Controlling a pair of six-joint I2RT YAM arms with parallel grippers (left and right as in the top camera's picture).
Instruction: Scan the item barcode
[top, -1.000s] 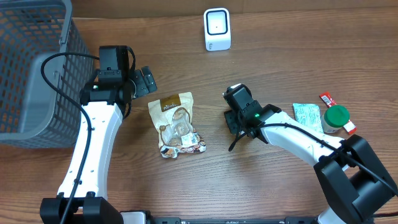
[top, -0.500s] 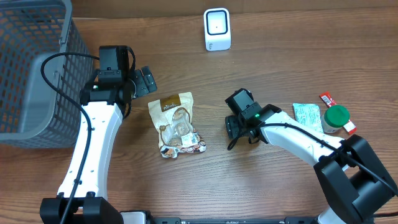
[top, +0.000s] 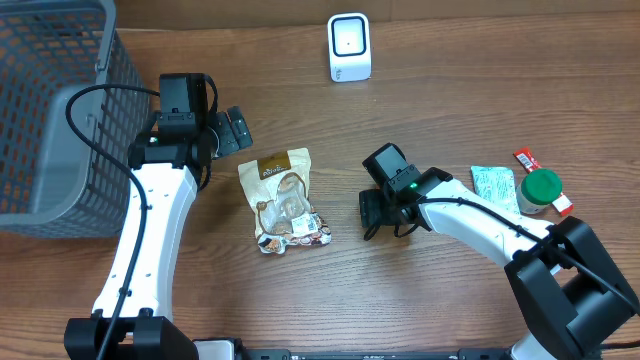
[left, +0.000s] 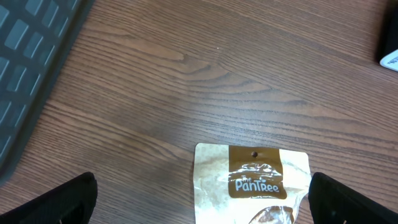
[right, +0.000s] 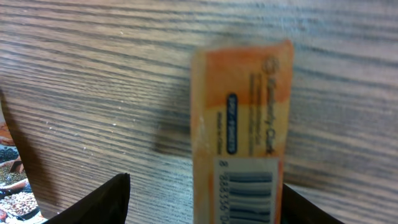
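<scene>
Right gripper (top: 372, 210) hangs low over the table (top: 450, 110) with its jaws apart, holding nothing. The orange packet (right: 242, 124) lies flat between its fingers (right: 93, 199), barcode (right: 247, 180) up, with its long axis running along them. One finger stands clear, the other just at the packet's edge. Closing across the narrow width looks the fitting grip. The left gripper (top: 232, 128), spread wide, is well apart, near the PanTree pouch (top: 283, 200). The white scanner (top: 349, 47) stands toward the table's far edge.
</scene>
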